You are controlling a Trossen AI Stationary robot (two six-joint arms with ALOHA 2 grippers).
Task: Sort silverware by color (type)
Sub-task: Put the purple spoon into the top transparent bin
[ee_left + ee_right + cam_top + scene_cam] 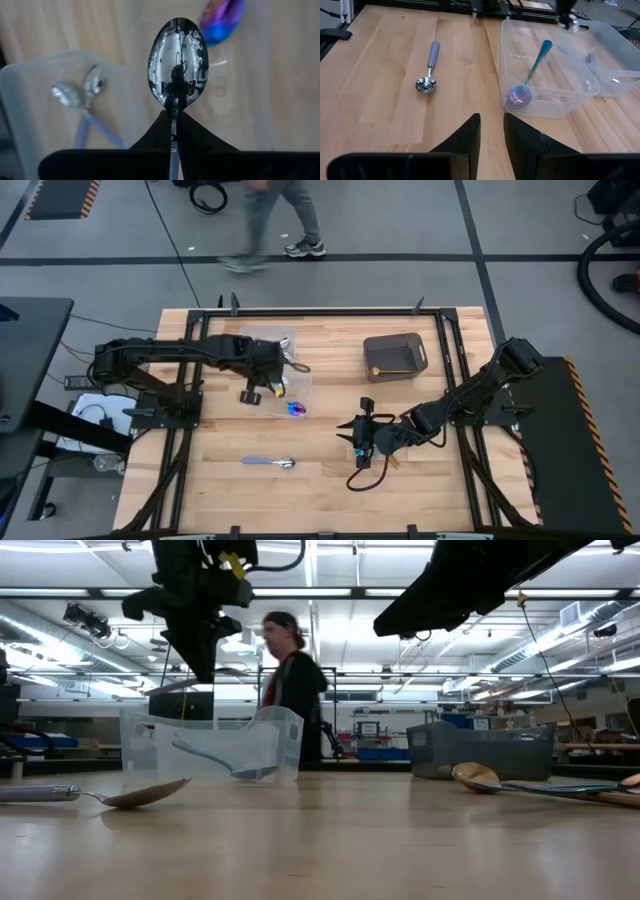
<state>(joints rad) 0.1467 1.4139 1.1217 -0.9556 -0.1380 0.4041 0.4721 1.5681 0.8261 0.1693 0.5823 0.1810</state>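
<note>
My left gripper hangs over the clear tubs, shut on a lavender-handled spoon whose silver head points sideways. Under it, in the left wrist view, one tub holds lavender-handled spoons, and beside them shows an iridescent purple head. That teal-handled spoon leans in the other tub, head down on its floor. Another lavender spoon lies flat on the table. A gold spoon lies near my right gripper, which hovers open and empty above the table. My left gripper pinches the spoon between its two fingers on the thin neck just behind the silver head. The fingers come from above, pointing down and standing across the spoon. The spoon is lifted clear and its head sticks out to one side of the fingertips.
A dark grey bin stands toward the far right of the table. A person walks past beyond the far edge. Bare wood lies between the loose lavender spoon and the right gripper.
</note>
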